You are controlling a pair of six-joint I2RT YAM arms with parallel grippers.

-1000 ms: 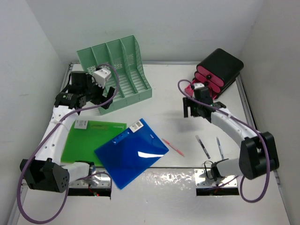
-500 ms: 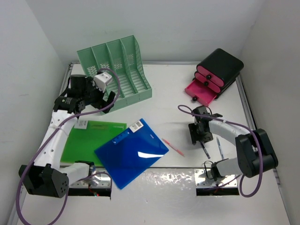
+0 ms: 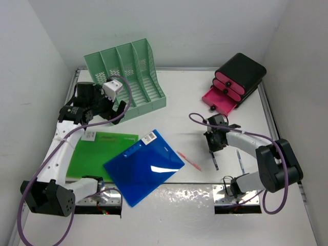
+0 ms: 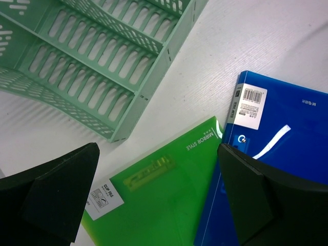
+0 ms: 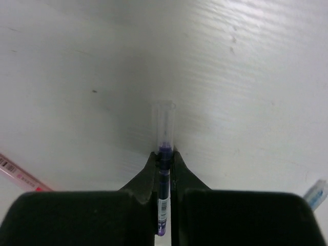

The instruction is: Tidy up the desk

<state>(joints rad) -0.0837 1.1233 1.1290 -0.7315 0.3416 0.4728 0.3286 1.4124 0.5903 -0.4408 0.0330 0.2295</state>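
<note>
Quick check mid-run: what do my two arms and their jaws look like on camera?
The left arm and right arm both have white link shells with bulky black joint housings. A purple cable loops along each arm. The left wrist carries a small white camera block. The jaws are matte black and wedge-shaped, with no visible markings.

Green folder (image 4: 169, 205) reads "MIRROR STYLE" near its 1 o'clock corner; its white sticker (image 4: 105, 196) at 9 o'clock reads "CLIP FILE"

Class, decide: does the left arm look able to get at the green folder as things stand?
Probably yes: the open left gripper hangs above the green folder with nothing between; the blue folder covers only one edge.
</note>
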